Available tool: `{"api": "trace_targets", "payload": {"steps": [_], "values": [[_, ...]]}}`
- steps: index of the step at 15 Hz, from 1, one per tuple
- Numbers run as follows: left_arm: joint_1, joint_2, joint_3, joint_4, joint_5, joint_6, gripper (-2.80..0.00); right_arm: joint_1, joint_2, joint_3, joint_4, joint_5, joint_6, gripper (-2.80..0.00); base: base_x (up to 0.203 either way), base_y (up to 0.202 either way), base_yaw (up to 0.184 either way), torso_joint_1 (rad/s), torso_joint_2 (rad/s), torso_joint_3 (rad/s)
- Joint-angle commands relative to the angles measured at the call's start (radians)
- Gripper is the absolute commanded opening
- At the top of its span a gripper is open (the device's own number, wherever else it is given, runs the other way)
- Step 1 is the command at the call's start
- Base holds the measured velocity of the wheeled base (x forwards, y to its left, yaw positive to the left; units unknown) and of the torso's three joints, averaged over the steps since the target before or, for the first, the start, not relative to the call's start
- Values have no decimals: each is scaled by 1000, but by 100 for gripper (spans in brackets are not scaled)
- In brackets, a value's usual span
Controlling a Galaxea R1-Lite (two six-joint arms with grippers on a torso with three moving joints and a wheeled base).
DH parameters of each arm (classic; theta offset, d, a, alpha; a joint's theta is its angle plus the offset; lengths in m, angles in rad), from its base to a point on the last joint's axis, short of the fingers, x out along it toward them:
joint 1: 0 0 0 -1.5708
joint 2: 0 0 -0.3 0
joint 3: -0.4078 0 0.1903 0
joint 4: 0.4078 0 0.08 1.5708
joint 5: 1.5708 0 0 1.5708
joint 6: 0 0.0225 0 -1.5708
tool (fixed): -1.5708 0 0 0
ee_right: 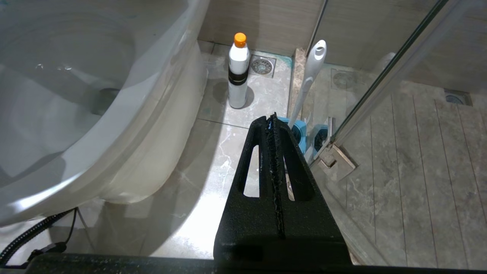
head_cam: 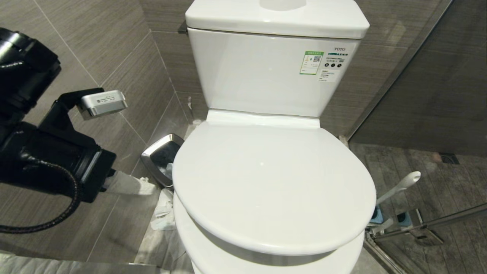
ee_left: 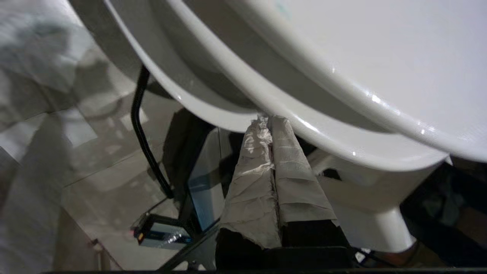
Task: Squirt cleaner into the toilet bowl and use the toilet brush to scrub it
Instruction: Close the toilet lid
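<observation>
Head view has the toilet bowl (head_cam: 213,236) filling the middle of the frame with its lid (head_cam: 274,186) and seat partly raised, gaps showing beneath them. At the left edge the left claw (head_cam: 152,188), wrapped in white tissue and pressed together with nothing between the tips, points rightward at the lid's left rim and sits just beside it. In the left wrist view the wrapped tips (ee_left: 268,121) come right up under the lid's lip, though I cannot tell if they touch. The lid's long axis runs from the tank (head_cam: 274,68) toward the bottom of the frame, so pushing it down from this side looks likely.

Toilet brush (head_cam: 399,186) stands at the lower right, handle leaning up and right from its blue holder (ee_right: 300,131). The right claw (ee_right: 274,118) is also pressed together and empty, nearer the brush and a white bottle (ee_right: 238,72) with an orange cap. Floor is grey tile; a chrome-rimmed bin (head_cam: 161,158) and tissue scraps (head_cam: 163,213) crowd the left.
</observation>
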Motion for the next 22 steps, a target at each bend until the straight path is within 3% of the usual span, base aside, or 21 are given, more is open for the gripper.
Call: {"api": "trace_targets", "payload": {"steps": [1,3,5,11,22], "values": [[5,5,-20,-33,-3,-4,-280,0,0,25,-1,0,-1,-280,0,0,0,0,0,0],[-24,14,-21,-140,-18,1,-280,0,0,25,-1,0,-1,-280,0,0,0,0,0,0],[-57,53,-57,-173,-20,8,-280,0,0,26,-1,0,-1,-280,0,0,0,0,0,0],[-145,166,-97,-135,-21,-2,-280,0,0,25,-1,0,-1,-280,0,0,0,0,0,0],[-158,316,-83,-100,-39,-30,-280,0,0,25,-1,0,-1,-280,0,0,0,0,0,0]]}}
